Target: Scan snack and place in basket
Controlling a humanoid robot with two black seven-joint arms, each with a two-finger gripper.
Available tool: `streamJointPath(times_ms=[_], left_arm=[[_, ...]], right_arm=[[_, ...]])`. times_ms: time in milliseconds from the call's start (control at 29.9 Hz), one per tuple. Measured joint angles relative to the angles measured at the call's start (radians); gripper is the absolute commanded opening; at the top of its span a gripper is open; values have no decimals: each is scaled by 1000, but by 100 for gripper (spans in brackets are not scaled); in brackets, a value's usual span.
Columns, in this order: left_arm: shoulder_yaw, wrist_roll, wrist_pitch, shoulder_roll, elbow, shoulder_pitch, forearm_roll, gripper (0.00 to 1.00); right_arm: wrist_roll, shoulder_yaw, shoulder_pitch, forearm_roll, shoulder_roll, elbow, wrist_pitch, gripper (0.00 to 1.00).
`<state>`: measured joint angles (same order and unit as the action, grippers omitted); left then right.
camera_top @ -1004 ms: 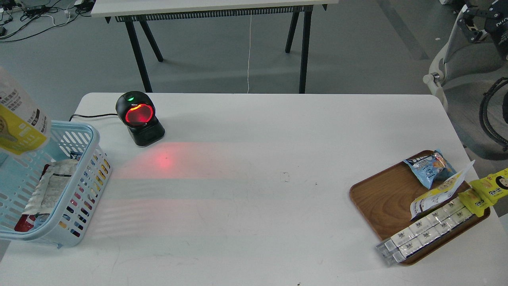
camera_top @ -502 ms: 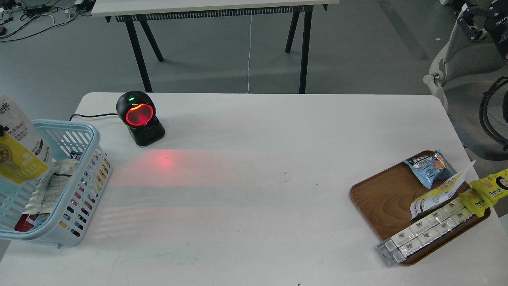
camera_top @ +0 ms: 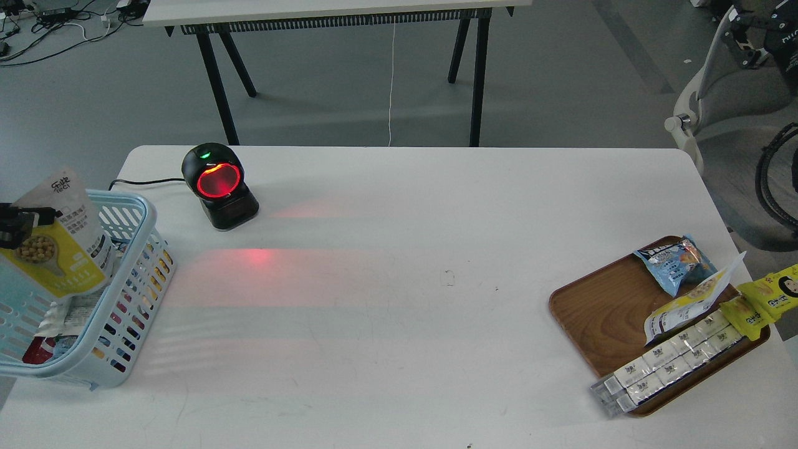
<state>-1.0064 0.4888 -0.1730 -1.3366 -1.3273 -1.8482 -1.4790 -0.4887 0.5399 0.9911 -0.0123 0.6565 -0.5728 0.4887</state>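
1. Snack (camera_top: 59, 240), far left of frame, hangs over the basket (camera_top: 134, 274). Yellow face with the nut picture faces the camera, white printed end up.
2. Left gripper (camera_top: 15, 224) is only a dark bit at the left edge, touching the pouch's left side near the top. Looks to be grasping the snack, since the pouch hangs upright in the air, though the fingers can't be told apart.
3. Right gripper is not in view.
4. Key relation: the pouch's long axis runs roughly top to bottom, leaning a little left. Its lower end sits inside the basket rim, over other packets already in there. From the fingers it hangs rightward and down.
5. Judgement: scan is likely done and placing is nearly done. The next move only needs a release, perhaps after a little lowering.
6. Scanner (camera_top: 218, 184) glows red in the upper left of the surface (camera_top: 399, 299), right of the basket.
7. Wooden tray (camera_top: 598, 312), lower right, holds more packets, well apart from the basket.
8. Risk: the pouch catching on the rim.
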Motion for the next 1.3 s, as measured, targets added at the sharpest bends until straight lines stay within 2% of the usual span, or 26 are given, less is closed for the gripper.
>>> streamJointPath(times_ms=[234,435,535,602,636,669,1037,1305], left_arm=[[17,0,29,78,87,101,37,6],[154,0,39,88,116,249,37,12],[260,0,35,84,118,321,36,26],[331,0,31,81,118,361,36,47],[370,0,30,79,118,378,37,64],[400,0,29,77,118,390,41,77],[588,0,26,85,212,428,218,81],[771,0,27,189,217,430,641,82]], right_arm=[[0,0,0,0,1,1,0,98],[0,0,1,0,3,1,0,98],[0,0,1,0,3,1,0,98],[0,0,1,0,3,1,0,98],[0,0,1,0,3,1,0,98],[0,0,1,0,3,1,0,98],[0,-7,0,-4,2,-1,0,98],[0,-17,8,-19,0,-4,0,98]])
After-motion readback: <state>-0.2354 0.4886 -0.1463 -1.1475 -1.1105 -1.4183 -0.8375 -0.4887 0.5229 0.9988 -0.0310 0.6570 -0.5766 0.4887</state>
